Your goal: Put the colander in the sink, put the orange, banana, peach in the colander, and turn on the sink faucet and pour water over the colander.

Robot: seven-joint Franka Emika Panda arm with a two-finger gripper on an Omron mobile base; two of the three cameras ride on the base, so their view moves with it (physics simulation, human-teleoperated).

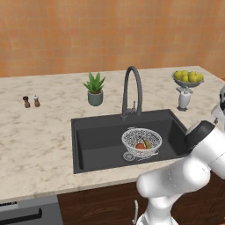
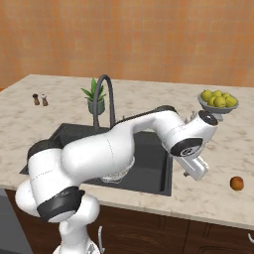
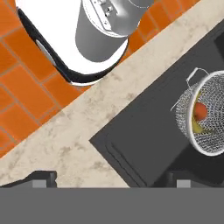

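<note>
We see the colander [image 1: 141, 142] sitting in the sink [image 1: 96, 140] below the sink faucet [image 1: 132, 90], with the banana [image 1: 148, 143] and a round orange-red fruit [image 1: 140, 146] inside. An orange fruit [image 2: 237, 183] lies on the counter [image 2: 218, 198], right of the basin. Our gripper [image 3: 111, 178] hangs over the sink's edge, fingers spread wide, holding nothing.
</note>
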